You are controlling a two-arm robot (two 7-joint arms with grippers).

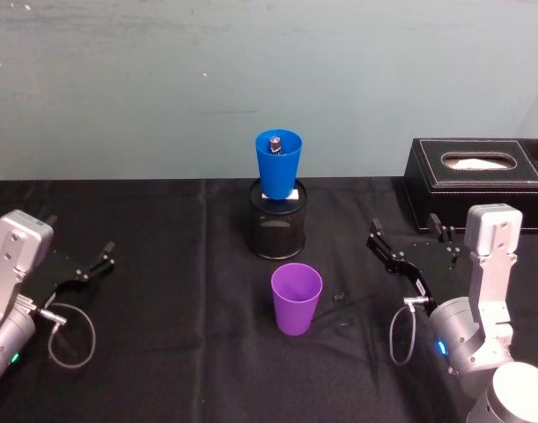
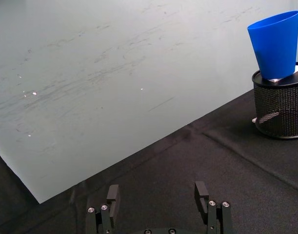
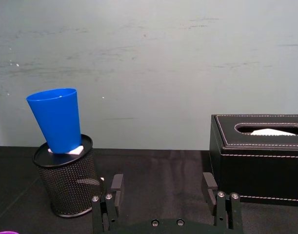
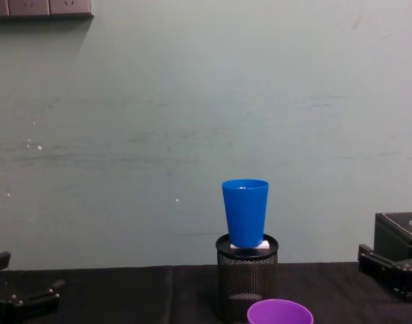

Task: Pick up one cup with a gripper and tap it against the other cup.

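The purple cup [image 1: 297, 298] stands upright on the black table [image 1: 180, 291], near the middle, with its mouth up. You see it just in front of the mesh holder [image 1: 280, 227], close to it but not touching. In the chest view its rim [image 4: 280, 312] shows low, in front of the holder [image 4: 245, 283].

The blue cup [image 1: 279, 164] sits on top of the holder, on something white, and it leans a little in the wrist views. Something small and grey lies inside it in the head view.

Your right gripper [image 1: 413, 251] is to the right of the purple cup and a little farther back, well apart from it, touching nothing. Its fingers [image 3: 116, 187] stand apart and nothing is between them. In its wrist view it faces the wall between the holder [image 3: 70, 183] and the tissue box [image 3: 258, 158], and the blue cup [image 3: 57, 119] is off to one side.

Your left gripper [image 1: 91, 264] is at the left side of the table, far from both cups. Its fingers [image 2: 112, 197] are also spread, with nothing held. In its wrist view the blue cup [image 2: 276, 45] and the holder [image 2: 280, 105] show far off at the edge.

The tissue box [image 1: 476, 181] stands at the back right, behind the right gripper.
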